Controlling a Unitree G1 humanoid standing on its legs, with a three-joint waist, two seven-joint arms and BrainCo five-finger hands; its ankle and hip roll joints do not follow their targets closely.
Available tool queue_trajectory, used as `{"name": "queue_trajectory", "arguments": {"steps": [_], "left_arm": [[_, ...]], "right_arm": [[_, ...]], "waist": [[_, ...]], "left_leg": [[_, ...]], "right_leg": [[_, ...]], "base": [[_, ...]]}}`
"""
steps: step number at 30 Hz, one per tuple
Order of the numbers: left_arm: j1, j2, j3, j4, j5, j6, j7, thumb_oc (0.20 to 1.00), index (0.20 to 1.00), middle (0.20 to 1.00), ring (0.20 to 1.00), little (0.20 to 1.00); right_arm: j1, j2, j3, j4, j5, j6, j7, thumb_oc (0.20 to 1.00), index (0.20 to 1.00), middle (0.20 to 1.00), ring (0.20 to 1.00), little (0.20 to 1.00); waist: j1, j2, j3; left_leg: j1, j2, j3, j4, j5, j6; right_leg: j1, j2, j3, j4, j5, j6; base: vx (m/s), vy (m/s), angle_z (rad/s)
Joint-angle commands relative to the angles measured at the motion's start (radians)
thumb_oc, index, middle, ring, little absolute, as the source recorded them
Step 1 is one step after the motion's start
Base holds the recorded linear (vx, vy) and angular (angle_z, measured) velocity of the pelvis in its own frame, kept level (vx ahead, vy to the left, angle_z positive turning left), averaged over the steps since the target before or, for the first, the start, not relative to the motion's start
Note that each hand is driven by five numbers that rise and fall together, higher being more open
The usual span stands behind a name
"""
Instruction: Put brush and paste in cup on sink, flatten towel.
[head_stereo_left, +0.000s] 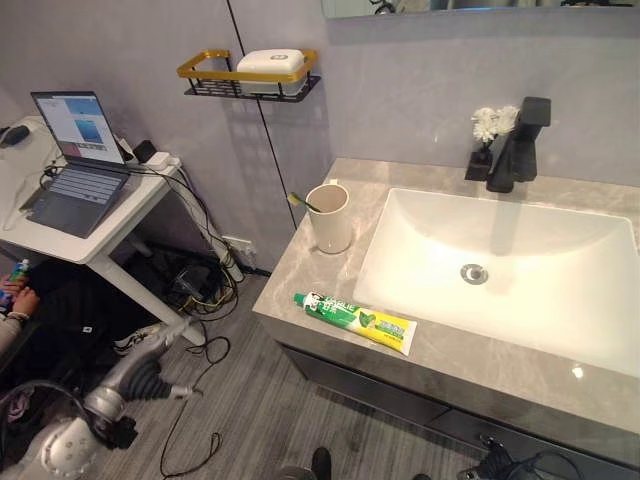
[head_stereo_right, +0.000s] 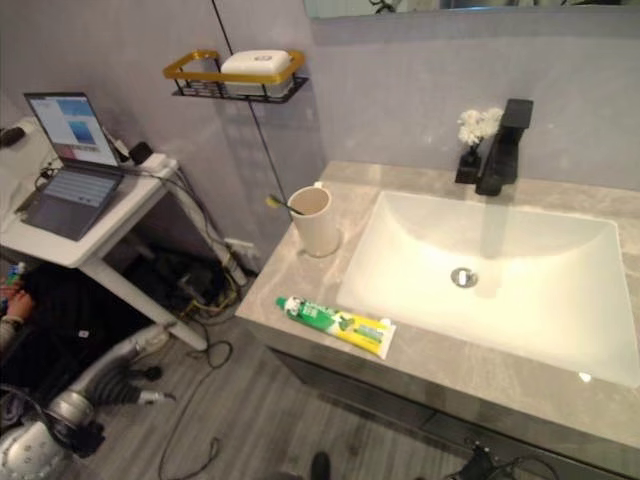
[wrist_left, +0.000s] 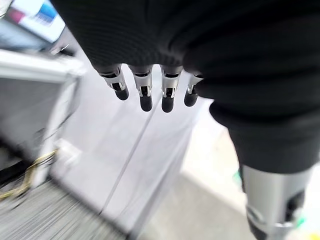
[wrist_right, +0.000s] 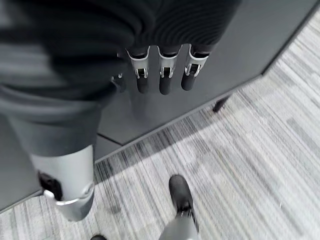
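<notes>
Left hand (wrist_left: 150, 95): low at the lower left of the head view, beside the counter, fingers straight, holding nothing. Right hand (wrist_right: 160, 75): hanging before the dark cabinet front, fingers relaxed, empty. Toothpaste tube (head_stereo_left: 355, 322): flat near the counter's front edge, left of the basin (head_stereo_left: 500, 275). Cup (head_stereo_left: 329, 217): upright behind it, brush (head_stereo_left: 300, 201) partly hidden inside, head over the rim.

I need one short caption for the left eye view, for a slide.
Toothpaste tube lies on the counter beside the sink; toothbrush stands in the cup.
</notes>
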Motion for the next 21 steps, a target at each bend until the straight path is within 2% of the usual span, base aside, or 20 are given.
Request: {"name": "queue_trajectory", "arguments": {"steps": [1, 3, 6, 9, 10, 13, 16, 21], "left_arm": [[-0.079, 0.07, 0.069, -0.075, -0.074, -0.054, 0.019, 1.0, 1.0, 1.0, 1.0, 1.0], [-0.115, 0.103, 0.088, -0.123, -0.072, -0.066, 0.029, 1.0, 1.0, 1.0, 1.0, 1.0], [-0.194, 0.104, 0.063, -0.131, -0.112, -0.077, 0.022, 1.0, 1.0, 1.0, 1.0, 1.0], [-0.259, 0.1, 0.018, -0.128, -0.117, -0.077, 0.013, 1.0, 1.0, 1.0, 1.0, 1.0], [-0.317, 0.103, -0.039, -0.118, -0.106, -0.079, 0.001, 1.0, 1.0, 1.0, 1.0, 1.0], [-0.379, 0.106, -0.093, -0.094, -0.09, -0.077, 0.0, 1.0, 1.0, 1.0, 1.0, 1.0], [-0.453, 0.105, -0.158, -0.06, -0.087, -0.075, -0.001, 1.0, 1.0, 1.0, 1.0, 1.0], [-0.484, 0.107, -0.217, -0.014, -0.05, -0.064, -0.017, 1.0, 1.0, 1.0, 1.0, 1.0]], "right_arm": [[-0.054, 0.013, 0.047, 0.016, 0.007, 0.006, 0.002, 1.0, 1.0, 1.0, 1.0, 1.0], [-0.052, 0.01, 0.048, 0.011, 0.011, 0.007, 0.009, 1.0, 1.0, 1.0, 1.0, 1.0], [-0.056, 0.008, 0.059, 0.006, 0.014, 0.01, 0.022, 1.0, 1.0, 1.0, 1.0, 1.0], [-0.052, 0.005, 0.058, 0.003, 0.013, 0.012, 0.029, 1.0, 1.0, 1.0, 1.0, 1.0], [-0.056, 0.0, 0.057, 0.005, 0.013, 0.014, 0.027, 1.0, 1.0, 1.0, 1.0, 1.0], [-0.062, -0.002, 0.05, 0.008, 0.019, 0.017, 0.027, 1.0, 1.0, 1.0, 1.0, 1.0], [-0.06, -0.003, 0.043, 0.003, 0.034, 0.017, 0.024, 1.0, 1.0, 1.0, 1.0, 1.0], [-0.046, 0.008, 0.06, 0.005, 0.01, 0.018, 0.032, 1.0, 1.0, 1.0, 1.0, 1.0]], "waist": [[-0.023, -0.081, -0.003], [-0.032, -0.079, 0.001], [-0.049, -0.075, 0.004], [-0.056, -0.076, 0.006], [-0.078, -0.081, 0.016], [-0.083, -0.085, 0.024], [-0.097, -0.099, 0.029], [-0.121, -0.133, 0.035]], "left_leg": [[-0.057, -0.002, -0.007, 0.011, 0.018, -0.045], [-0.069, -0.002, 0.001, 0.011, 0.019, -0.046], [-0.089, 0.002, 0.017, 0.011, 0.02, -0.049], [-0.102, 0.005, 0.031, 0.011, 0.02, -0.05], [-0.117, 0.01, 0.046, 0.011, 0.021, -0.051], [-0.131, 0.015, 0.057, 0.011, 0.025, -0.053], [-0.14, 0.025, 0.073, 0.011, 0.028, -0.053], [-0.142, 0.049, 0.111, 0.011, 0.029, -0.058]], "right_leg": [[-0.026, -0.117, 0.087, 0.008, 0.069, 0.074], [-0.049, -0.119, 0.102, 0.008, 0.076, 0.076], [-0.082, -0.12, 0.122, 0.008, 0.086, 0.077], [-0.106, -0.121, 0.138, 0.008, 0.094, 0.077], [-0.135, -0.119, 0.157, 0.008, 0.104, 0.078], [-0.158, -0.116, 0.17, 0.008, 0.108, 0.078], [-0.185, -0.108, 0.189, 0.008, 0.118, 0.076], [-0.214, -0.092, 0.216, 0.008, 0.121, 0.071]], "base": [[-0.05, 0.031, -0.05], [-0.07, 0.033, -0.09], [-0.05, 0.028, -0.21], [-0.05, 0.023, -0.19], [-0.04, 0.015, -0.25], [-0.06, -0.002, -0.25], [-0.01, -0.014, -0.23], [0.01, -0.009, -0.19]]}}
